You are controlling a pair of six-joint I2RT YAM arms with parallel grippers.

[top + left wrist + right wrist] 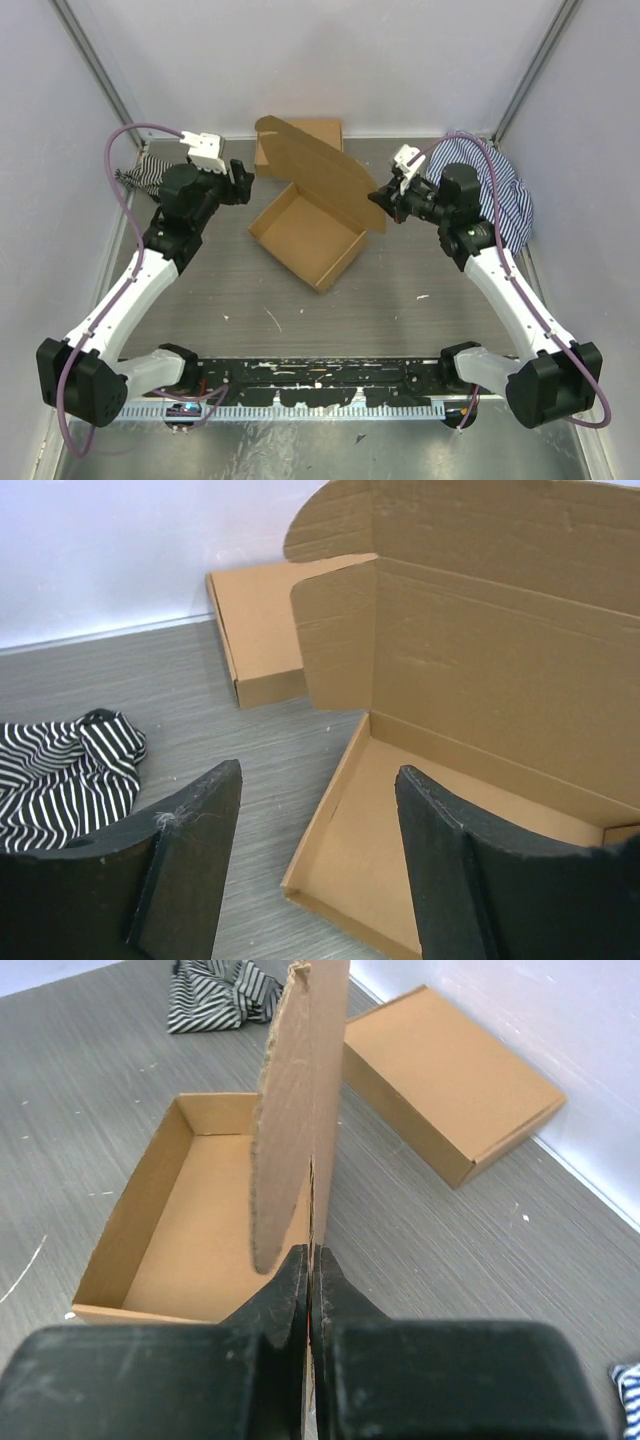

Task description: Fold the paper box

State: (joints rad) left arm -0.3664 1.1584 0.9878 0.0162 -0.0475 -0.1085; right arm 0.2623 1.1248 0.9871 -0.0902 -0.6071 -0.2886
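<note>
The paper box (305,235) is plain brown cardboard in the middle of the table, its tray formed with low walls and its lid (320,172) standing up at a tilt. My right gripper (385,197) is shut on the lid's near edge (312,1110) and holds it upright. My left gripper (240,180) is open and empty, just left of the tray's corner (295,885). The left wrist view shows the raised lid with a side flap (340,630).
A neat closed brown box (300,140) lies at the back by the wall and also shows in the right wrist view (450,1080). A striped cloth (145,172) lies at the far left; another (500,190) at the far right under the right arm.
</note>
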